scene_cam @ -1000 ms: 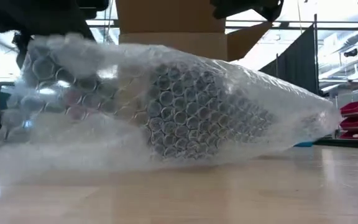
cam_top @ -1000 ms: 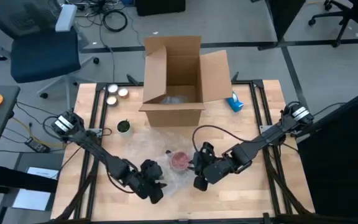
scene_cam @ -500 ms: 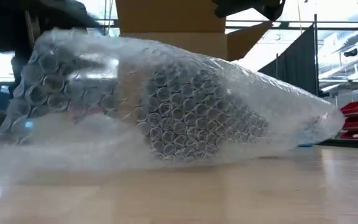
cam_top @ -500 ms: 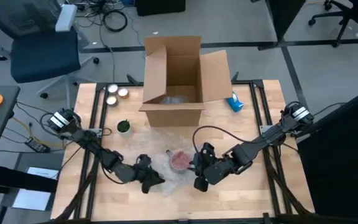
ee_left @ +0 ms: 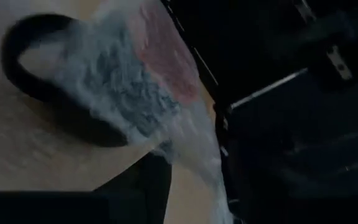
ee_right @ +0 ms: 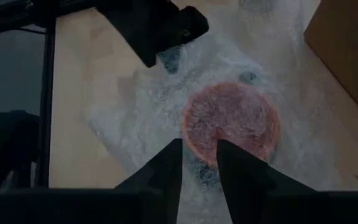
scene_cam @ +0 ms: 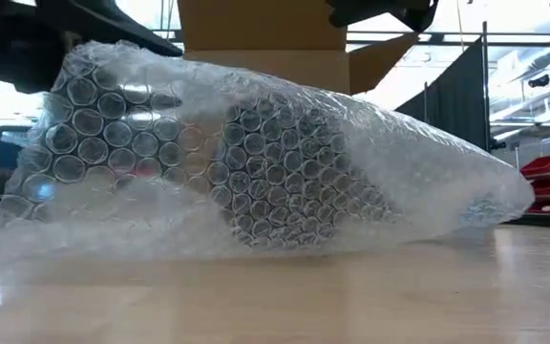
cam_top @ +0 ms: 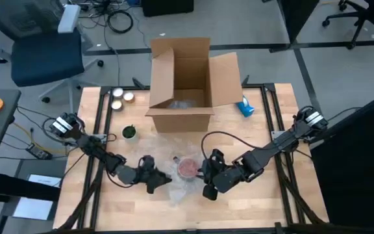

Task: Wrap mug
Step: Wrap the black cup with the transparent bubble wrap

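Note:
A dark mug [cam_top: 188, 168] with a pinkish inside stands mid-table with its mouth up. It sits in a sheet of clear bubble wrap [cam_top: 174, 186] that fills the low view [scene_cam: 275, 162]. My right gripper [cam_top: 205, 174] is at the mug's right side, shut on its rim. My left gripper [cam_top: 158, 181] is to the mug's left, low over the table, shut on the wrap. The left wrist view shows the mug's black handle [ee_left: 17, 56] sticking out of the wrap. My left gripper holds the bubble wrap by an edge [ee_left: 219, 180] left of the mug, coming in low from the table's left. The wrap runs in a drawn-out strand from the mug to the fingers. How many layers cannot be told. My right gripper pinches the mug's rim [ee_right: 199, 148] on the side toward the table's right. One finger [ee_right: 232, 158] is inside the mouth and the other [ee_right: 166, 165] is outside, with wrap around them. It comes slanting down from the right. The mug stands on the wrap on the table.
An open cardboard box [cam_top: 182, 81] stands at the far middle. Two small round tins [cam_top: 122, 96] and a small green thing [cam_top: 129, 132] lie at the far left. A blue object [cam_top: 245, 107] lies right of the box. Bare wood lies toward the near edge.
My left gripper has gone from near the front edge toward the far edge and a little left, taking the wrap with it. The wrap's left part has lifted and drawn closer over the mug. The mug and my right gripper have stayed where they were.

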Robot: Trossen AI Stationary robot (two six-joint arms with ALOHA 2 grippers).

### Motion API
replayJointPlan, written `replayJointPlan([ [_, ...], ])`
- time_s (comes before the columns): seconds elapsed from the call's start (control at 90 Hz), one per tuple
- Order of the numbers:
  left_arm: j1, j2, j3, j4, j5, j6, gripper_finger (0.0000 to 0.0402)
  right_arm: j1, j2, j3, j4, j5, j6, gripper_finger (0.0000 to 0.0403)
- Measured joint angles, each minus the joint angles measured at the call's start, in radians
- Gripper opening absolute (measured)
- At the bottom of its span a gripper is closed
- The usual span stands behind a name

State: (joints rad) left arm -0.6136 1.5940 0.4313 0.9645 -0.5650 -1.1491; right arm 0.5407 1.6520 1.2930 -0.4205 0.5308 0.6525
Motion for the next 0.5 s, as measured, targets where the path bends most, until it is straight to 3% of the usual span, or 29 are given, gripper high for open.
replayJointPlan([
  [0.244,0.025,0.000,0.000,-0.019,0.000,0.060,0.0131,0.000,0.000,0.000,-0.003,0.000,0.000,0.0077],
  [0.333,0.025,0.000,0.001,-0.014,0.000,0.097,0.0095,0.000,0.000,0.000,-0.003,0.000,0.000,0.0077],
  [0.433,0.025,0.000,0.009,-0.016,-0.002,0.148,0.0025,0.000,0.000,0.000,-0.004,0.000,0.000,0.0077],
  [0.5,0.025,0.000,0.021,-0.016,-0.011,0.164,0.0009,0.004,0.000,0.000,-0.004,0.000,0.000,0.0077],
])
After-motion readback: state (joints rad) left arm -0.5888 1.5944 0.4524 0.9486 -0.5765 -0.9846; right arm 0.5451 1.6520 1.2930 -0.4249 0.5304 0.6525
